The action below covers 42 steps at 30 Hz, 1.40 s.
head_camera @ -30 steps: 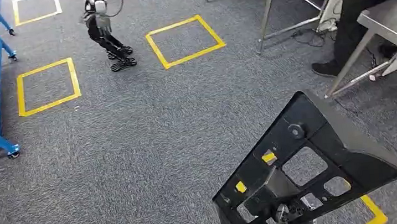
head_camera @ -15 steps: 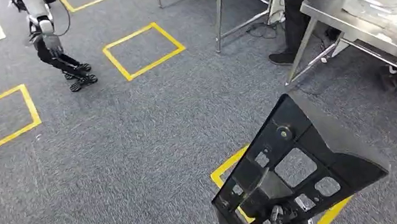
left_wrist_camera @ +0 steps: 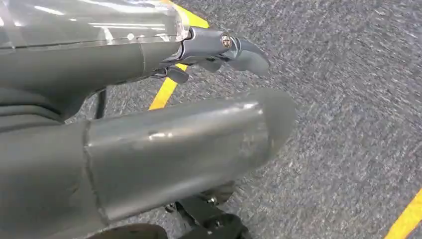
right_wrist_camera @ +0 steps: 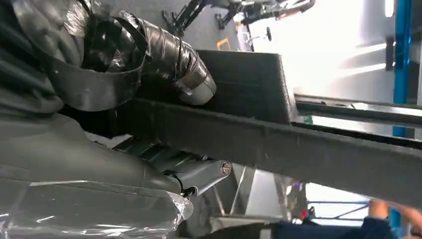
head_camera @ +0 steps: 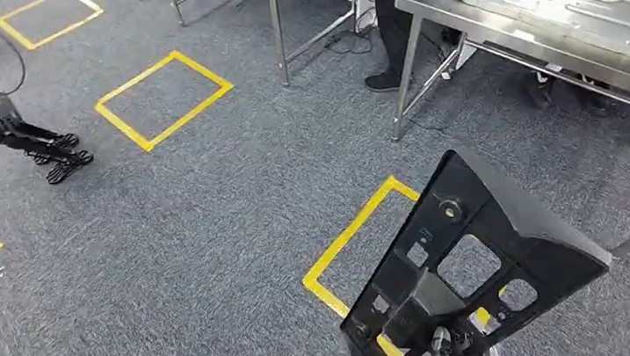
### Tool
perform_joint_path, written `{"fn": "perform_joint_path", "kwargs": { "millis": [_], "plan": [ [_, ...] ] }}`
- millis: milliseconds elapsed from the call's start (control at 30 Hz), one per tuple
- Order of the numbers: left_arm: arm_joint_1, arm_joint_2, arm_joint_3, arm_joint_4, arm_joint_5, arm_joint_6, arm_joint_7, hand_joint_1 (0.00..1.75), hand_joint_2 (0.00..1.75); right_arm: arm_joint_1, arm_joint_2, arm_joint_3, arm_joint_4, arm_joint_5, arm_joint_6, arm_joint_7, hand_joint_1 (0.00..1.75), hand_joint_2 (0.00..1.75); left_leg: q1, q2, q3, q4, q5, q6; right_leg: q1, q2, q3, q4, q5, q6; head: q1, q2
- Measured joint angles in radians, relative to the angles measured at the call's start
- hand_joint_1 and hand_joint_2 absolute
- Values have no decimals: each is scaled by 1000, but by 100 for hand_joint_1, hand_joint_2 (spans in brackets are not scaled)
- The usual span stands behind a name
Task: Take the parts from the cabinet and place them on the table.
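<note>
1. Above the grey carpet [head_camera: 212, 242], a black panel part [head_camera: 480, 267] was carried tilted, short of the steel worktop [head_camera: 452, 4].
2. Right hand [right_wrist_camera: 124, 69] clamped the part's edge.
3. Left hand [left_wrist_camera: 164, 144] hung over carpet, holding nothing, fingers apart.

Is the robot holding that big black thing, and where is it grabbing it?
Yes. Its right hand grips the black panel by its bottom edge. The left hand holds nothing.
</note>
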State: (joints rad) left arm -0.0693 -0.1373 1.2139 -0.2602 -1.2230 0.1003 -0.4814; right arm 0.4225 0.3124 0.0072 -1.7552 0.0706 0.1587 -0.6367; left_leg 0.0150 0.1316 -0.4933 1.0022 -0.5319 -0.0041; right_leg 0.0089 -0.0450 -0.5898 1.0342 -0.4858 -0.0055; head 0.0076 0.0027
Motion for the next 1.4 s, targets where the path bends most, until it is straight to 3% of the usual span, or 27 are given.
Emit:
{"fn": "perform_joint_path", "kwargs": {
  "millis": [33,67,100,167,200,267,333,367,400,500,533,567,600,633,700,733,767,833,867,900,1033,1067,1133,1267,1333,1367,1400],
  "plan": [
    [-2,-1,-1,0,0,0,0,0,0,1,0,0,-3,0,0,0,175,175,5,-16,0,5,-11,-9,-17,14,11,-15,7,-11,-1,0],
    [-3,-1,0,0,0,0,-1,0,0,2,0,0,-6,0,0,0,175,175,7,-72,-5,31,-31,-9,-16,21,16,-19,8,-17,-1,0],
    [-3,-1,0,0,0,0,0,0,0,-1,0,0,-5,1,0,0,175,175,8,-104,-33,94,-68,-8,-15,30,16,-19,9,-23,-2,0],
    [2,-1,-1,0,0,0,0,0,0,-2,0,2,-5,0,0,0,175,175,7,-125,-115,256,-140,-11,-14,57,16,-18,7,-27,-1,0],
    [5,-1,0,0,0,0,0,0,0,-1,0,2,-5,0,0,0,175,175,7,-126,-148,312,-152,-12,-12,72,16,-16,6,-28,-1,0],
    [8,-2,0,0,0,1,1,0,0,1,0,1,-5,0,1,0,175,175,7,-127,-152,285,-98,-11,-12,105,17,-10,3,-28,-1,0],
    [6,-1,0,0,0,3,1,0,0,1,0,1,-5,0,3,2,175,175,9,-150,-88,121,8,-6,-13,136,21,-1,-3,-22,-1,0],
    [6,0,0,0,0,3,1,0,0,0,0,1,-6,-1,3,3,175,175,10,-188,-63,50,30,0,-15,148,20,5,-6,-17,-1,0],
    [7,3,0,0,0,3,0,0,0,0,0,1,-6,-1,3,4,175,175,13,-237,-58,35,17,2,-10,158,11,15,-10,-9,-1,0],
    [6,3,0,0,-2,4,-2,0,0,4,0,2,-8,4,1,8,175,175,3,-205,-53,33,19,8,-22,195,1,8,0,11,-1,0],
    [5,3,0,0,-4,5,-2,0,0,6,0,1,-11,5,-1,8,175,175,13,-190,-51,23,25,17,-18,211,-2,5,3,18,-1,0],
    [3,2,0,0,-6,6,-4,0,0,10,0,0,-16,6,-2,8,175,175,16,-171,-47,16,29,24,-17,175,-3,18,-8,20,0,0],
    [1,3,0,0,-6,8,-6,0,0,9,0,0,-21,6,-3,8,175,175,16,-161,-45,11,31,30,-12,112,-24,58,-38,25,4,0],
    [4,3,0,0,-8,9,-6,0,0,7,0,0,-21,7,-3,8,175,175,13,-144,-44,10,30,33,-14,75,-58,126,-76,31,4,0],
    [8,3,0,0,-11,9,-6,0,0,9,0,0,-22,7,-3,9,175,175,9,-111,-43,11,26,36,-20,51,-134,274,-135,37,4,0],
    [8,3,0,0,-11,9,-6,0,0,11,0,-1,-22,7,-3,9,175,175,9,-94,-42,11,24,35,-22,50,-151,305,-134,39,4,0],
    [7,3,0,0,-12,9,-6,0,0,12,0,-1,-22,7,-3,10,175,175,9,-79,-39,11,21,34,-24,48,-139,280,-106,41,4,0],
    [5,1,0,0,-13,7,-6,0,0,14,0,-1,-23,7,-3,10,175,175,10,-56,-28,11,14,30,-24,31,-55,125,-20,38,4,0],
    [3,-1,0,0,-13,6,-5,0,0,15,0,-1,-25,7,-3,11,175,175,10,-47,-21,11,10,26,-21,-5,-5,36,15,31,4,0],
    [3,-2,0,0,-13,6,-5,0,0,13,0,-1,-27,7,-3,11,175,175,4,-38,-18,11,6,19,-8,-44,11,4,-3,23,3,0],
    [-4,-3,0,0,-13,4,-7,0,0,20,0,-2,-34,10,-3,17,175,175,3,1,4,-1,0,-3,-2,6,6,-7,4,3,4,0],
    [-4,-3,0,0,-13,3,-7,0,0,24,1,-2,-37,12,-2,19,175,175,9,-23,5,7,-13,-10,-18,17,19,-20,11,-7,2,0],
    [-5,-3,0,0,-13,3,-7,0,0,23,1,-1,-40,13,-1,21,175,175,9,-103,-34,99,-72,-11,-17,33,21,-24,13,-19,2,0],
    [-5,-3,0,0,-13,3,-7,0,0,22,2,0,-40,14,0,21,175,175,9,-108,-43,118,-82,-11,-17,36,21,-24,13,-20,2,0],
    [0,-3,0,0,-13,3,-6,0,0,23,3,1,-40,15,1,23,175,175,8,-126,-124,277,-147,-14,-14,63,21,-23,11,-24,2,0],
    [6,-3,0,0,-14,3,-4,0,0,25,3,0,-40,19,0,28,175,175,8,-128,-140,265,-85,-11,-12,109,23,-16,9,-23,2,0],
    [5,-3,0,0,-14,3,-3,0,0,25,3,0,-40,22,0,29,175,175,8,-134,-108,183,-29,-8,-13,124,25,-11,5,-20,2,0]
  ]
}}
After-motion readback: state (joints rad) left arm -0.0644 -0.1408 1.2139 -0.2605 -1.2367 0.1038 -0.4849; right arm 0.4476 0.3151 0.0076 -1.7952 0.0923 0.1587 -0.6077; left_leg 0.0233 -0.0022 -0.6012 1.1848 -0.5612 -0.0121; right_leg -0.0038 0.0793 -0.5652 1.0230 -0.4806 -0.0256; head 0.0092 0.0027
